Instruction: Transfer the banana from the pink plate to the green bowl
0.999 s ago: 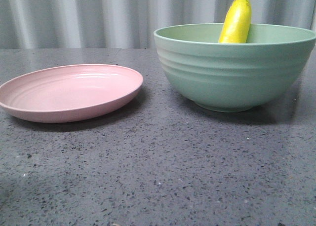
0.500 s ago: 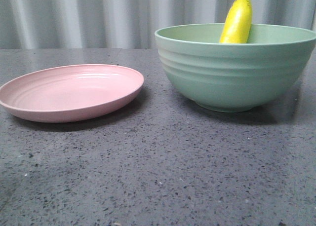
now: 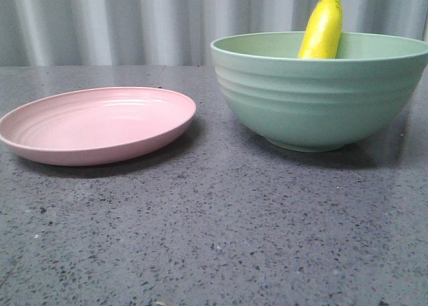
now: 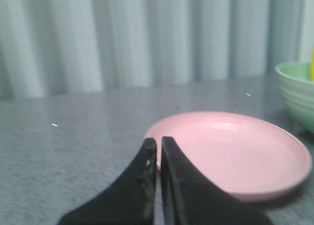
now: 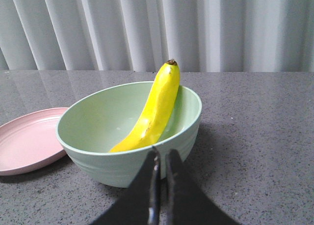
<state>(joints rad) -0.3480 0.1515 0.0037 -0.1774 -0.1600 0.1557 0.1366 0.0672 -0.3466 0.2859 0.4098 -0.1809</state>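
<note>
The yellow banana (image 3: pixel 322 29) stands tilted inside the pale green bowl (image 3: pixel 314 99) at the right, its dark tip above the rim. In the right wrist view the banana (image 5: pixel 154 112) leans against the wall of the green bowl (image 5: pixel 93 158). The pink plate (image 3: pixel 93 124) lies bare on the left. My left gripper (image 4: pixel 158 142) is shut and empty, close to the near rim of the pink plate (image 4: pixel 235 151). My right gripper (image 5: pixel 163 155) is shut and empty, just in front of the bowl. Neither gripper shows in the front view.
The dark speckled table (image 3: pixel 214 239) stretches in front of plate and bowl. A pale pleated curtain (image 3: pixel 120 22) hangs behind the table. The plate's edge (image 5: pixel 24 141) shows beside the bowl in the right wrist view, and the bowl's rim (image 4: pixel 297 92) shows in the left wrist view.
Plate and bowl have slid a few pixels to the right in the front view. Nothing else has visibly changed.
</note>
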